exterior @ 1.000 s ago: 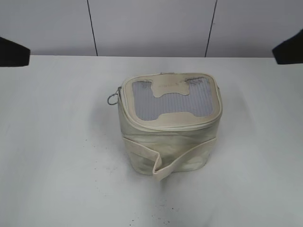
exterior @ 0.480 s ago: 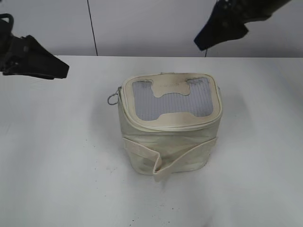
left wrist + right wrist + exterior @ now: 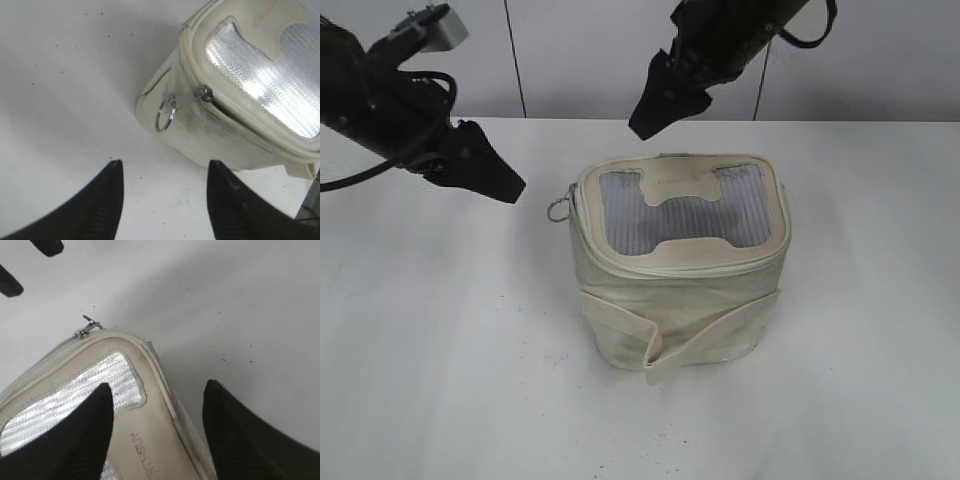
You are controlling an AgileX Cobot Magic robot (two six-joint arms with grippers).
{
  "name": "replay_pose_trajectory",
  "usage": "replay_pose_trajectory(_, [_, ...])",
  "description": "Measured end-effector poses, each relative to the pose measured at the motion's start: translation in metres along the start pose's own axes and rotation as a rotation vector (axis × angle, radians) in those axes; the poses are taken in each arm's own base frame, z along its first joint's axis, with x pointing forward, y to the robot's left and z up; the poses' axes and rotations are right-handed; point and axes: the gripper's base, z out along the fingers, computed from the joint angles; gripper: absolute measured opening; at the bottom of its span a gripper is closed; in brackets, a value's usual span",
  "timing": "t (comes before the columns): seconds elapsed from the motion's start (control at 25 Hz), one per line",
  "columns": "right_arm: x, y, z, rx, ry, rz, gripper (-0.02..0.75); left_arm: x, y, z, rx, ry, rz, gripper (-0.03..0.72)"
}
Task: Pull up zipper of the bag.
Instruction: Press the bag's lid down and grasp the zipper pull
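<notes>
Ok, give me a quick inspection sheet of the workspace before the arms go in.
Surface: white table, faint dark specks.
Bag: upright, centred, strap band folded at front.
Zipper: slider at the bag's left corner, ring pull hanging free.
Clutter: nothing seen.
Left gripper: open, short of the ring pull, touching nothing.
Right gripper: open, above the bag's top.
Cables: black cable on left arm.
Surroundings: pale panelled wall.

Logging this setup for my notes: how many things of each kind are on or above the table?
Boxy cream-white fabric bag: 1
Silver metal ring pull: 1
Black robot claw, left and right: 2
Total: 4
</notes>
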Motion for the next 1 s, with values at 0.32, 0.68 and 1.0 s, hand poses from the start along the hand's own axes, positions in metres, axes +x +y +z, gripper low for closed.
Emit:
replay_pose_trajectory(0.32, [0.010,-0.013,0.048,-0.105,0.055,0.038,0.447,-0.010,-0.009,0.019,0.022,0.028,0.053,0.413])
replay_pose_trajectory(0.68, [0.013,-0.020,0.066,-0.112,0.036,0.039,0.425,-0.015,-0.002,0.031,-0.004,0.060,0.093,0.413])
replay_pose_trajectory(1.0, [0.016,-0.016,0.068,-0.183,0.068,0.048,0.215,-0.030,0.001,0.024,-0.038,0.037,0.155,0.413])
